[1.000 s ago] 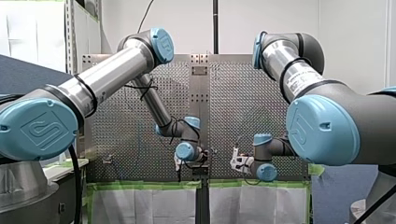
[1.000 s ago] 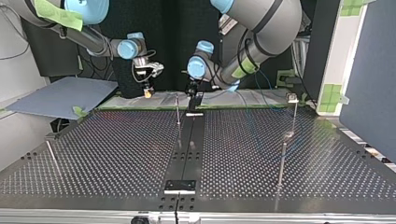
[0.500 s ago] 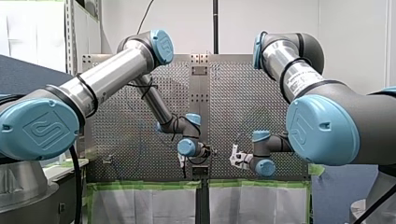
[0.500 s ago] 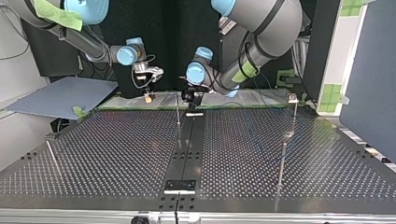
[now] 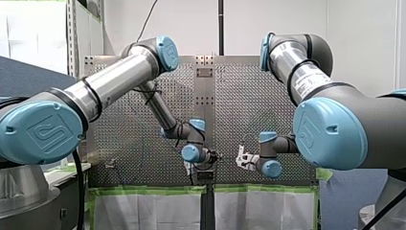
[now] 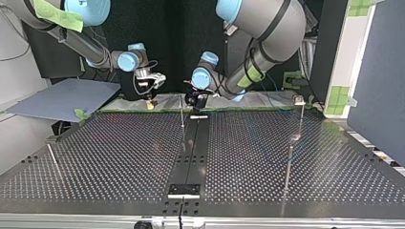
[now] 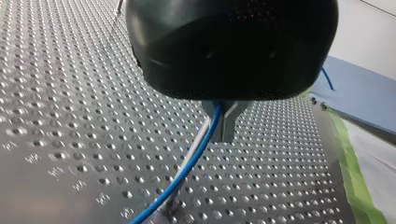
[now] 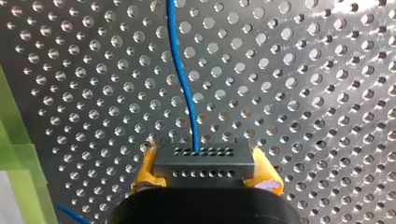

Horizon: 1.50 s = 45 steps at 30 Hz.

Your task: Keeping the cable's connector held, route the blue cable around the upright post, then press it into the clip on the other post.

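Your left gripper has its tapered metal fingers pinched on the thin, round blue cable, which slants from the fingertips down to the shiny perforated metal counter. Your right gripper clamps its yellow pads on the flat, dark grey rectangular connector, which has rows of small holes; the cable leaves it straight ahead of the gripper.

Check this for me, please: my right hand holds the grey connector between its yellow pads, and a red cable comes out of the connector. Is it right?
Not fully. The cable is blue, not red; the right wrist view shows it. The rest stands: my right hand holds the grey connector between its yellow pads.
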Each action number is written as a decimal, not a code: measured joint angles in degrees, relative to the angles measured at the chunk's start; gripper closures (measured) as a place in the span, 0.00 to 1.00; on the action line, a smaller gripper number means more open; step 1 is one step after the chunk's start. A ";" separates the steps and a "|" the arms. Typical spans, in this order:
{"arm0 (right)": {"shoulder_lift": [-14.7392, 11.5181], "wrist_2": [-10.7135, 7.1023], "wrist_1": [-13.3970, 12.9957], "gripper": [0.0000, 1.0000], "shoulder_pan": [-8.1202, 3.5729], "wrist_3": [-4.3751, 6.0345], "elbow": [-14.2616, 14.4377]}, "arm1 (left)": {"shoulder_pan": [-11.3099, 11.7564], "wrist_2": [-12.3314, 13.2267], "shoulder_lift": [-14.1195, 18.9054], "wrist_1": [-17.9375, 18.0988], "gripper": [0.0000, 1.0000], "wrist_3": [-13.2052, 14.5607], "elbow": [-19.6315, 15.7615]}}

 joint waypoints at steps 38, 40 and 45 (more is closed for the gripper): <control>2.28 -0.15 4.19 1.00 -1.22 -0.56 -6.30 | 2.79 0.62 -0.67 3.33 0.99 -4.92 0.51; 2.36 -0.19 4.39 1.00 -1.38 -0.51 -6.86 | 2.87 0.21 -0.67 3.37 0.99 -4.72 0.53; 2.46 -0.25 4.81 1.00 -1.73 -0.61 -8.08 | 2.99 -0.20 -0.67 3.35 0.99 -4.52 0.94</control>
